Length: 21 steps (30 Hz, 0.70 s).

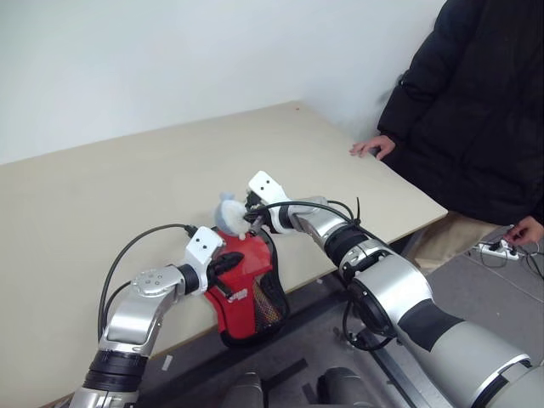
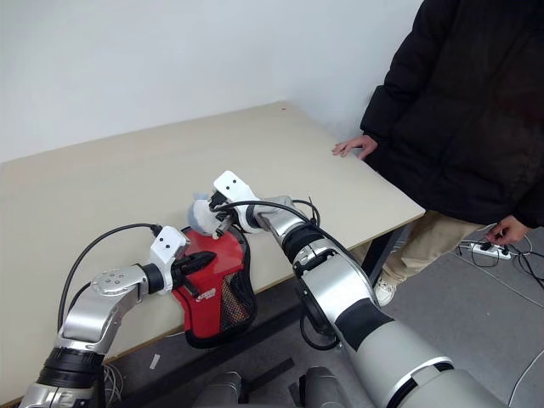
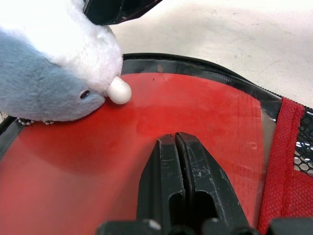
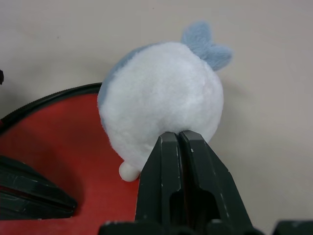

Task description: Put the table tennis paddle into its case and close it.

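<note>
While the case (image 1: 246,289) hangs half off the near edge of the table (image 1: 127,178), the left gripper (image 1: 225,262) sits on its left side, black fingers pressed together flat against the red surface under the clear window. It looks like a pin more than a grab, probably to stop the pouch sliding off the edge. That red face showing through is the table tennis paddle (image 3: 161,117), so the bat seems to be inside the case already; its handle I can't make out.

Moving right along the case, the mesh lies along its right flank. The case's long axis runs from the table edge out toward the robot, other end overhanging the floor, round end up on the tabletop.

At that round end sits a small blue-and-white plush charm (image 4: 161,107), apparently a zip pull. The right gripper (image 1: 252,223) comes in from the right and its fingers are shut against the plush's underside — pinching it, I'd judge, to drag the zip round and close up.
</note>
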Each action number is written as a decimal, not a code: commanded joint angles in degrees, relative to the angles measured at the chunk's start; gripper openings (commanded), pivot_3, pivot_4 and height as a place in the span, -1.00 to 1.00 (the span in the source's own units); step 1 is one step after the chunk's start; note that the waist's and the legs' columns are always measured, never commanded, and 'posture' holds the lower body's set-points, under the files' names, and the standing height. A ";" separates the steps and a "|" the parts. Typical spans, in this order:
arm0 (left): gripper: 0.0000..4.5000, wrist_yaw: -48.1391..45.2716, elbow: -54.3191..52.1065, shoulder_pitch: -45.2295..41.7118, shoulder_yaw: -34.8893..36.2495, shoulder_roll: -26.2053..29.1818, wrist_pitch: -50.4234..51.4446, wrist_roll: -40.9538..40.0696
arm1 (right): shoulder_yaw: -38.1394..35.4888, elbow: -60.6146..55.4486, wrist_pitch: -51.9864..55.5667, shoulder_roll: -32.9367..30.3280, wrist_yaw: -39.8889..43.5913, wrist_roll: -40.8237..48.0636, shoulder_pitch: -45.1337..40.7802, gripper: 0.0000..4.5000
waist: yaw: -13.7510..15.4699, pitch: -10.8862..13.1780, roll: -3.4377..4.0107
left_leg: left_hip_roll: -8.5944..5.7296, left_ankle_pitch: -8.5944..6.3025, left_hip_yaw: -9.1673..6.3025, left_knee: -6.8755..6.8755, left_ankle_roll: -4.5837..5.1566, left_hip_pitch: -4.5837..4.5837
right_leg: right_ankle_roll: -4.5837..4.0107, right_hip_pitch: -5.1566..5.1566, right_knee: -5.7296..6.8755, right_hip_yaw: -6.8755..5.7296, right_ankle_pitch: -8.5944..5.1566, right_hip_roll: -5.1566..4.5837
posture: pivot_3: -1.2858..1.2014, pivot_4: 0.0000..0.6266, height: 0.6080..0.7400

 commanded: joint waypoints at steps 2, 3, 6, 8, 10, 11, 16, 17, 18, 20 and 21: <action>-1.00 0.14 0.34 0.33 -0.52 -0.07 -0.20 0.20 | 1.50 -2.13 -0.39 5.94 4.42 -1.27 -1.83 -0.37 | 0.01 0.00 0.00 | 0.00 0.00 0.00 0.00 0.00 0.00 | 0.00 0.00 0.00 0.00 0.00 0.00 | 0.03 -1.00 1.00; -1.00 0.13 0.38 0.33 -0.48 -0.02 -0.23 0.21 | 1.79 -2.50 -0.35 5.52 5.55 -1.48 -2.16 -0.23 | 0.00 0.00 0.00 | 0.00 0.00 0.00 0.00 0.00 0.00 | 0.00 0.00 0.00 0.00 0.00 0.00 | 0.03 -1.00 1.00; -1.00 0.06 0.68 0.25 -0.45 0.09 -0.42 0.29 | 2.53 -3.30 -0.43 4.63 8.05 -1.99 -2.94 0.14 | 0.01 0.00 0.00 | 0.00 0.00 0.00 0.00 0.00 0.00 | 0.00 0.00 0.00 0.00 0.00 0.00 | 0.03 -1.00 1.00; -1.00 0.02 0.76 0.33 -0.45 0.17 -0.51 0.31 | 2.60 -3.51 -0.27 4.20 7.89 -2.14 -3.64 0.38 | 0.01 0.00 0.00 | 0.00 0.00 0.00 0.00 0.00 0.00 | 0.00 0.00 0.00 -0.01 0.00 0.00 | 0.03 -1.00 1.00; -1.00 0.00 0.88 0.36 -0.46 0.23 -0.60 0.35 | 2.30 -3.59 0.04 3.94 7.32 -2.05 -4.50 0.62 | 0.01 0.00 0.00 | 0.00 0.00 -0.01 0.00 0.00 0.00 | 0.00 -0.01 0.01 -0.01 0.00 0.00 | 0.03 -1.00 1.00; -1.00 -0.01 0.90 0.39 -0.48 0.26 -0.63 0.39 | 2.12 -3.65 0.09 3.87 7.29 -1.94 -4.93 0.77 | 0.01 0.00 0.00 | 0.00 0.00 -0.01 0.00 0.00 0.00 | 0.00 -0.01 0.01 -0.01 0.00 0.00 | 0.03 -1.00 1.00; -1.00 0.00 1.01 0.46 -0.44 0.37 -0.68 0.45 | 1.09 -3.45 0.50 3.93 5.00 -1.58 -7.07 0.97 | 0.02 0.00 0.00 | 0.00 0.00 -0.01 0.00 0.00 0.00 | 0.00 -0.01 0.01 -0.01 0.00 0.00 | 0.03 -1.00 1.00; -1.00 0.02 0.99 0.50 -0.43 0.38 -0.66 0.46 | 0.91 -3.26 0.36 3.95 5.02 -1.49 -7.49 0.97 | 0.02 0.00 0.00 | 0.00 0.00 -0.01 0.00 -0.01 0.00 | 0.00 -0.01 0.01 -0.01 0.00 0.00 | 0.03 -1.00 1.00; -1.00 0.04 0.96 0.54 -0.42 0.38 -0.65 0.46 | 0.64 -3.02 0.39 3.98 4.77 -1.38 -7.85 0.97 | 0.01 0.00 0.00 | 0.00 0.00 -0.01 0.00 0.00 0.00 | 0.00 -0.01 0.02 -0.01 0.00 0.00 | 0.03 -1.00 1.00; -1.00 0.09 0.85 0.64 -0.33 0.42 -0.58 0.42 | -0.35 -2.35 0.18 4.29 3.08 -0.98 -8.60 0.97 | 0.02 0.00 0.00 | 0.00 0.00 -0.01 -0.01 -0.01 0.00 | 0.00 -0.02 0.02 -0.01 0.00 0.00 | 0.03 -1.00 1.00; -1.00 0.11 0.81 0.69 -0.31 0.44 -0.56 0.42 | -0.80 -2.07 0.08 4.45 2.22 -0.84 -8.85 0.97 | 0.02 0.00 0.00 | 0.00 0.00 -0.01 -0.01 0.00 0.00 | 0.00 -0.02 0.01 -0.01 0.00 0.00 | 0.03 -1.00 1.00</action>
